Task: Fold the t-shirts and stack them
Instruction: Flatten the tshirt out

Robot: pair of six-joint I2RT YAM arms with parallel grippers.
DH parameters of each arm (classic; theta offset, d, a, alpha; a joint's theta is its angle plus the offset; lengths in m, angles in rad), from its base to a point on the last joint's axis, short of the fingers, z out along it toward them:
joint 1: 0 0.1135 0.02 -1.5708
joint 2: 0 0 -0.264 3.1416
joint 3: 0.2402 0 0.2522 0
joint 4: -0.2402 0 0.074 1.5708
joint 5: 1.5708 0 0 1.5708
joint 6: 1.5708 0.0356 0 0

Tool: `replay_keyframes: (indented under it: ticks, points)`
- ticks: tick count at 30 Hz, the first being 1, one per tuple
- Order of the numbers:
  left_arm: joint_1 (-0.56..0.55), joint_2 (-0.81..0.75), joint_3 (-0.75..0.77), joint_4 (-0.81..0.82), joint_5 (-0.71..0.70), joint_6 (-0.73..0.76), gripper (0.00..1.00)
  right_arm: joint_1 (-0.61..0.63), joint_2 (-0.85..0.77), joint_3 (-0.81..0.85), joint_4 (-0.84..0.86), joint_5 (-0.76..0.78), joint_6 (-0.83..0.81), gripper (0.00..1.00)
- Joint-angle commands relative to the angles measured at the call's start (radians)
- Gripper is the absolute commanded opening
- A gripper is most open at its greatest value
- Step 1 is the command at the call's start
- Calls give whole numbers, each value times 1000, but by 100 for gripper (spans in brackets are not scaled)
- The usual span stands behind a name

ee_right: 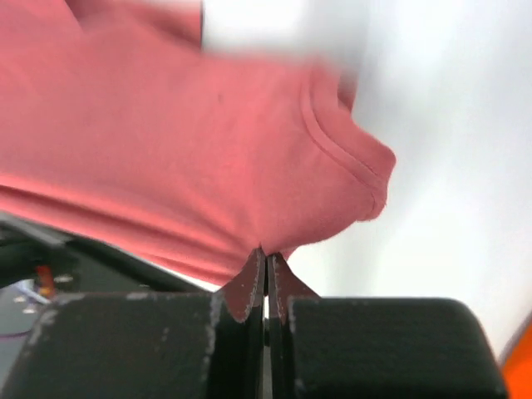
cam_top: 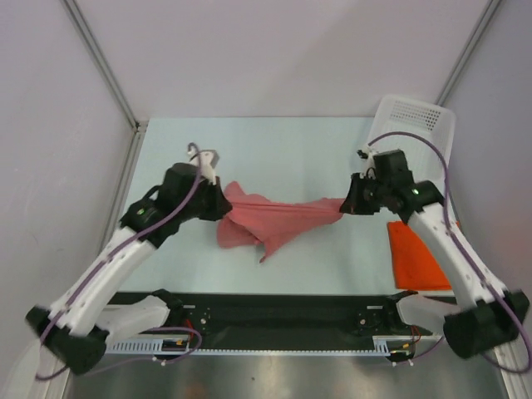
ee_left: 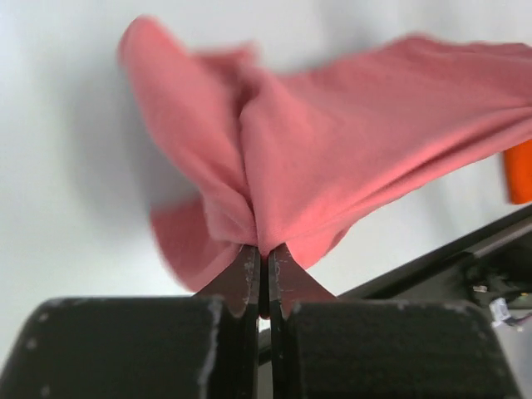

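Closest to you, on your right, the bright orange cloth t-shirt (cam_top: 413,258) lies in a small flat rectangle on the pale table (cam_top: 291,141). It looks done.

A bit farther in, your left gripper (ee_left: 264,249) is pinched tight on one end of the soft dusty pink-red short-sleeved t-shirt (cam_top: 278,218). Your right gripper (ee_right: 266,253) is pinched tight on the other end, near a stitched hem. The shirt hangs between them above the table. It is bunched and twisted like a rope, and a loose flap droops down.

I think the job now is to spread this shirt flat. Pull both ends apart gently and evenly, so the cloth opens out and does not slip free. Then lower it slowly so it lands with no wrinkles. Do not drag it over the orange one.

At the far right corner sits the white plastic basket with little holes (cam_top: 416,116). Stay away from it.
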Motion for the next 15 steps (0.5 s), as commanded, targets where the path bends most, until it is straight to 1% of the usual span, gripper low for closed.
replay_keyframes:
  ticks: [1, 4, 5, 6, 8, 9, 10, 11, 12, 13, 14, 15]
  points:
    - [9, -211, 31, -179, -135, 16, 3, -4, -244, 34, -175, 22, 7, 0]
    - [12, -271, 32, -191, -166, -4, 5, -4, -341, 35, -137, 11, 99, 0]
    - [15, -257, 40, -184, -169, -4, 4, -2, -334, 31, -110, 4, 137, 0]
    - [23, -235, 64, -170, -166, 4, 4, -2, -315, 28, -41, -22, 148, 0]
    - [34, -100, 110, -133, -160, 44, 5, -10, -187, 49, 8, -42, 161, 0]
    - [61, -43, 182, -128, -157, 63, 5, -13, -135, 99, 46, -35, 158, 0]
    - [86, 33, 227, -128, -135, 76, 6, -28, -70, 136, 50, -20, 153, 0]
    - [112, 177, 282, -143, -114, 82, 6, -51, 49, 179, 44, -4, 151, 0]
    - [150, 263, 392, -165, -126, 91, 12, -70, 117, 275, 36, 13, 148, 0]
    - [168, 339, 454, -223, -133, 97, 26, -111, 169, 311, 45, 11, 147, 0]
    - [196, 491, 597, -272, -161, 102, 44, -133, 282, 348, 56, -36, 145, 1]
    - [201, 544, 655, -320, -178, 111, 46, -151, 338, 420, 56, -55, 138, 3]
